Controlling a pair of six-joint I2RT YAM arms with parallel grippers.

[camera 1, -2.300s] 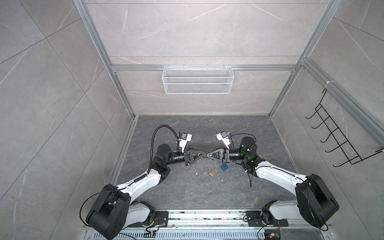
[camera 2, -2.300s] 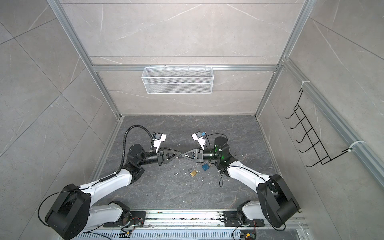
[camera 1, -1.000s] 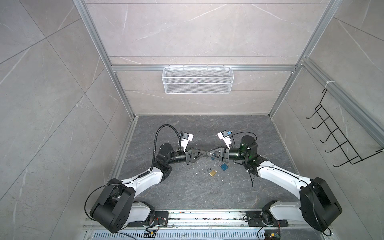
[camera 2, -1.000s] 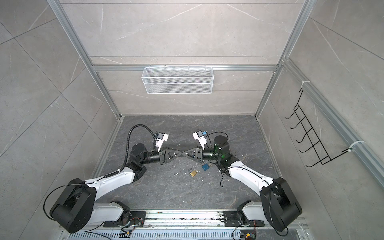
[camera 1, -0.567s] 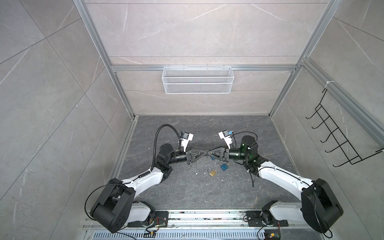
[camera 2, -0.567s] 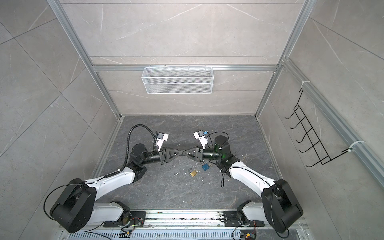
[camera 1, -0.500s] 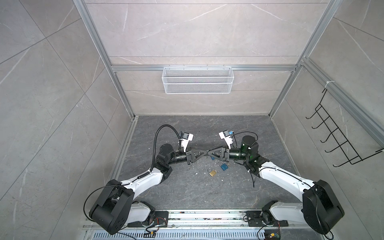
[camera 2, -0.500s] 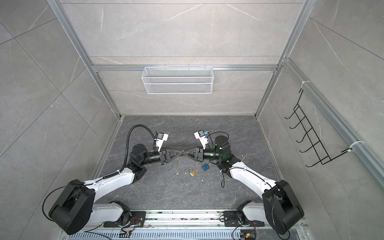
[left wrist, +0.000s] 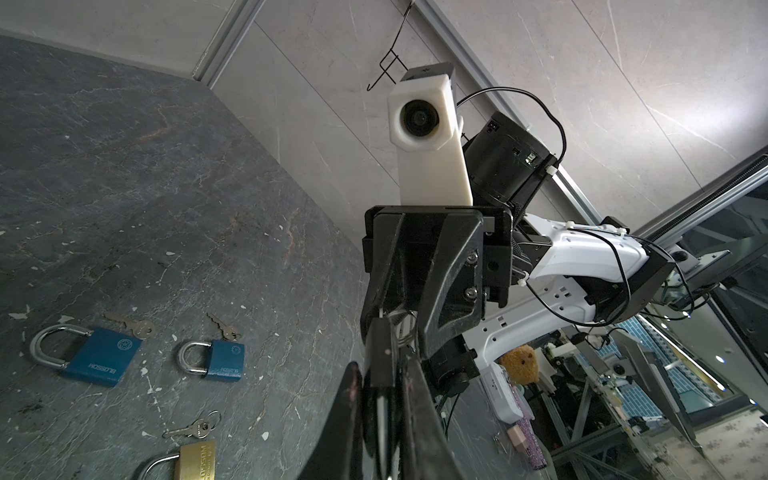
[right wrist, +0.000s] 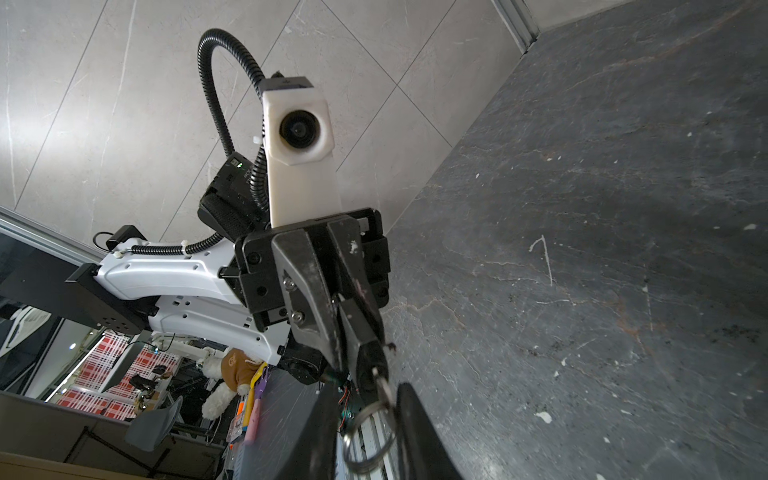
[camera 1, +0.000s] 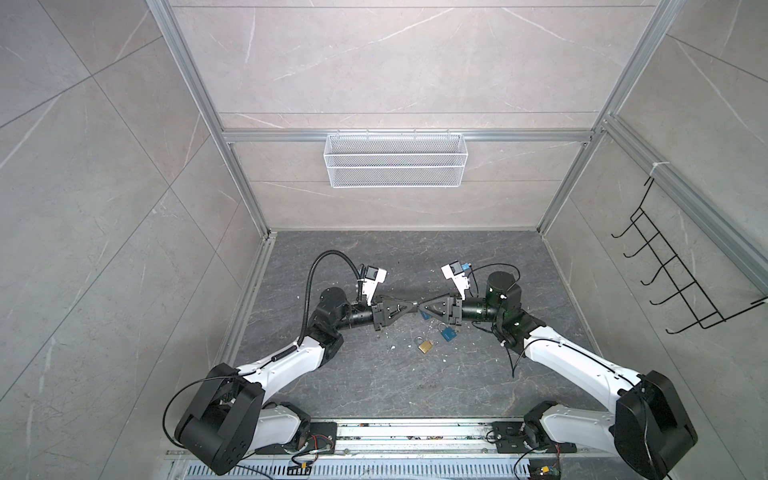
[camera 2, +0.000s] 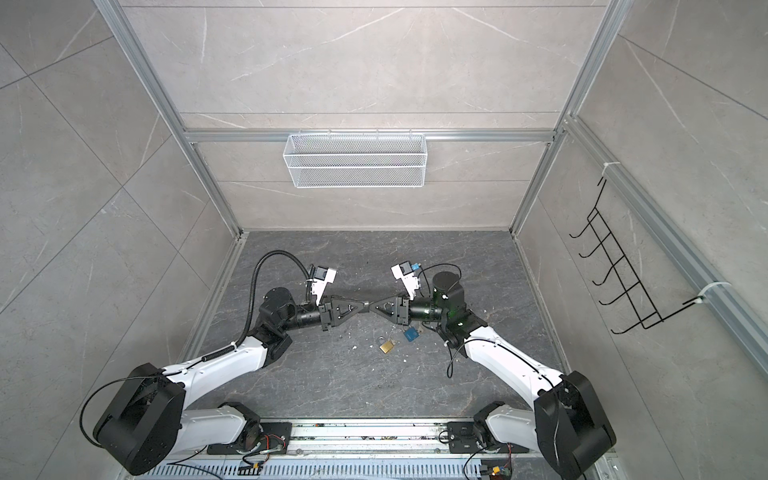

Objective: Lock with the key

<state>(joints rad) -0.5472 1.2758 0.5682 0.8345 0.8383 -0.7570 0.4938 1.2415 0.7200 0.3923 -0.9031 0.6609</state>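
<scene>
My left gripper [left wrist: 381, 370] and right gripper [right wrist: 366, 390] meet tip to tip above the floor in both top views, left gripper [camera 1: 414, 307], right gripper [camera 1: 421, 308]. The left gripper is shut on a small black padlock [left wrist: 380, 353]. A silver key [right wrist: 384, 386] sticks out of the padlock [right wrist: 370, 361] toward the right gripper, and its key ring [right wrist: 368, 436] hangs between the right fingers. Those fingers stand apart on either side of the key and do not clamp it.
On the floor under the grippers lie a brass padlock [camera 1: 424, 345], a blue padlock [camera 1: 448, 332], a second blue padlock [left wrist: 95, 359] and loose keys [left wrist: 193, 428]. A wire basket [camera 1: 395, 160] hangs on the back wall, a hook rack [camera 1: 681, 274] on the right wall.
The right jaws have parted round the key. Both arms stay almost in place, tip to tip, and the left gripper keeps its hold on the padlock.
</scene>
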